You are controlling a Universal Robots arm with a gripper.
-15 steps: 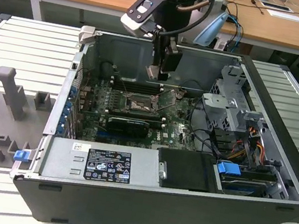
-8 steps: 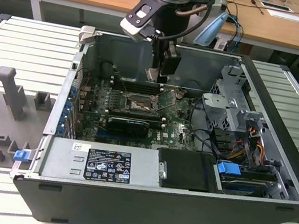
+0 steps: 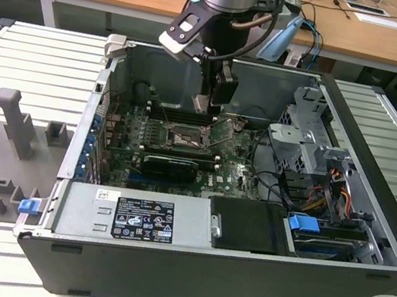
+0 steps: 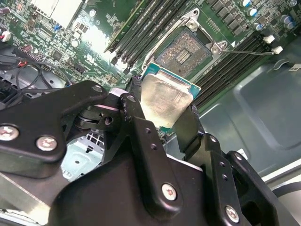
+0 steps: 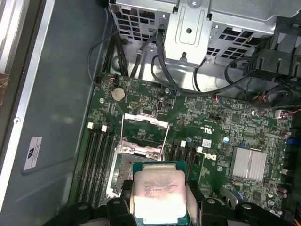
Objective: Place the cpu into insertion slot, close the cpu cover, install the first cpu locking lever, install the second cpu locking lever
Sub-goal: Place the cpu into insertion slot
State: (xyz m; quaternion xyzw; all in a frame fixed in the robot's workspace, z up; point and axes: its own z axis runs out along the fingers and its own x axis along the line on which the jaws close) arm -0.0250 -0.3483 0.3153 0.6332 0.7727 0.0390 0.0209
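Note:
My gripper is shut on the cpu, a flat square chip with a pale silver top, held by two opposite edges between black fingers. In the first wrist view the cpu hangs above one side of the insertion slot, partly covering it. The insertion slot lies bare, its dull metallic centre showing. The cpu cover stands swung open at the slot's far end. In the exterior view the gripper hovers inside the case just above the insertion slot.
Memory slots flank the socket. Nearby are a silver heatsink, a metal drive cage with cables, and a power supply. The case walls enclose the board.

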